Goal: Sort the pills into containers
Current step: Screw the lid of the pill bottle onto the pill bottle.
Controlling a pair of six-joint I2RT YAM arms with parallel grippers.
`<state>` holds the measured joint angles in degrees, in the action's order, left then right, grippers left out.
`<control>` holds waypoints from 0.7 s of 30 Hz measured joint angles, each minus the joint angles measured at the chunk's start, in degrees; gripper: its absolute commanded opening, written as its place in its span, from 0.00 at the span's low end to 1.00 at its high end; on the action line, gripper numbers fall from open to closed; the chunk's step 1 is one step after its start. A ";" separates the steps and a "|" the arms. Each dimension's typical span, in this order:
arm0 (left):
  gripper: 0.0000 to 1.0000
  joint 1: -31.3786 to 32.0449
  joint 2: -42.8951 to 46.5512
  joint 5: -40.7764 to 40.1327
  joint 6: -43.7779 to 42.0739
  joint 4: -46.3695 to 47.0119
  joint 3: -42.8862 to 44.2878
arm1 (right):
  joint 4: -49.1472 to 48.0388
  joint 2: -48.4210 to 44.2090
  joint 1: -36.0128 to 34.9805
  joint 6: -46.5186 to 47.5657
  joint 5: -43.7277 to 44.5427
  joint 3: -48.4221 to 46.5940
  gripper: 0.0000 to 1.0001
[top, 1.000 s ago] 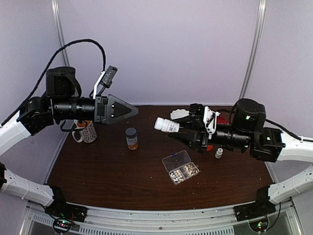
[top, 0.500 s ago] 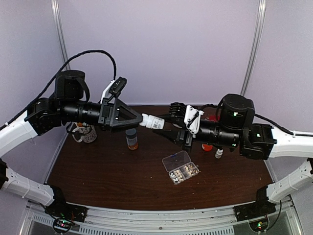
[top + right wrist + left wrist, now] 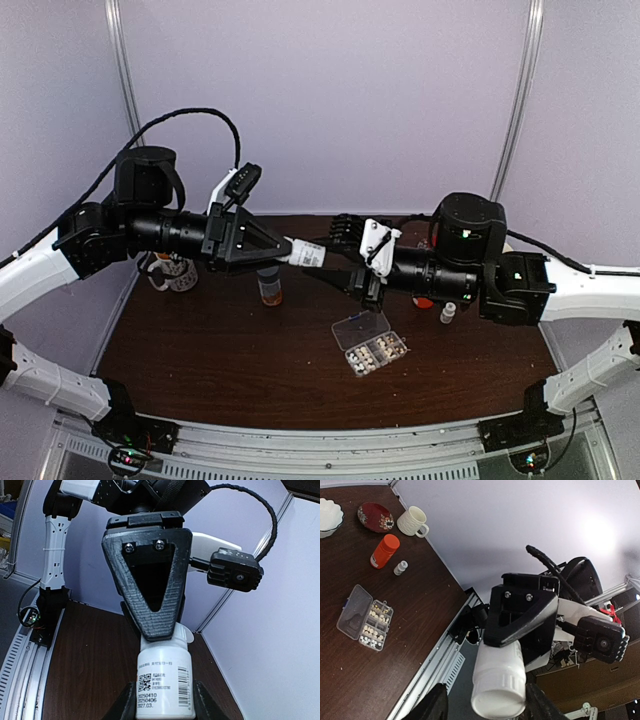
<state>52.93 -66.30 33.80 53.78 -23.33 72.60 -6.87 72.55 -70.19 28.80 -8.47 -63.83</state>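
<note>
1. My main worry was the white bottle [image 3: 310, 252]. It hung in mid-air, lying almost level, between the two arms and well above the table [image 3: 220, 350]. If the left gripper [image 3: 288, 247] had turned before it bit squarely on the cap [image 3: 497, 700], I judged it could skid round the ribs. It could also lever the bottle out of the other claw.
2. With the neck that flat, an opened cap might have let the contents run out onto the wood, not into the cells.
3. The pills [image 3: 377, 352] lay in the cells of the clear pill box [image 3: 358, 328]. The box sat open on the table, below the right gripper [image 3: 340, 255] and towards the near edge.
4. The right claw was clamped on the bottle's labelled body.
5. The left claw's jaws stood either side of the cap. The left wrist view showed a gap beside one finger [image 3: 436, 705], so I took it as not yet clamped.
6. Both arms reached inward with forearms near level, meeting nose to nose above the table's far middle.
</note>
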 measured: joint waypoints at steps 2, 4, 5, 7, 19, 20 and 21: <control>0.47 0.00 0.00 0.17 0.04 0.22 -0.07 | 0.09 0.35 -0.04 0.02 0.00 0.00 0.00; 0.44 0.00 0.00 0.42 0.15 0.39 -0.07 | 0.28 0.59 -0.09 0.02 0.00 0.00 0.00; 0.44 0.00 0.00 0.57 0.17 0.52 -0.07 | 0.31 0.72 -0.11 0.02 0.02 0.00 0.00; 0.43 0.00 0.00 0.76 0.20 0.70 -0.07 | 0.33 0.85 -0.13 0.04 0.04 0.00 0.00; 0.52 -0.48 0.09 0.94 0.13 0.61 -0.07 | 0.28 0.85 -0.13 0.42 1.09 0.02 0.00; 0.50 -0.63 0.15 0.94 0.13 0.61 -0.07 | 0.26 0.85 -0.13 0.42 1.11 0.02 0.00; 0.49 -0.76 0.22 0.94 0.13 0.59 -0.07 | 0.26 0.85 -0.13 0.42 1.14 0.02 0.00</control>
<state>52.16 -66.08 34.74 53.91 -22.74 72.53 -6.61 73.41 -70.32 29.21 -7.33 -63.81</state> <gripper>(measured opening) 0.524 0.333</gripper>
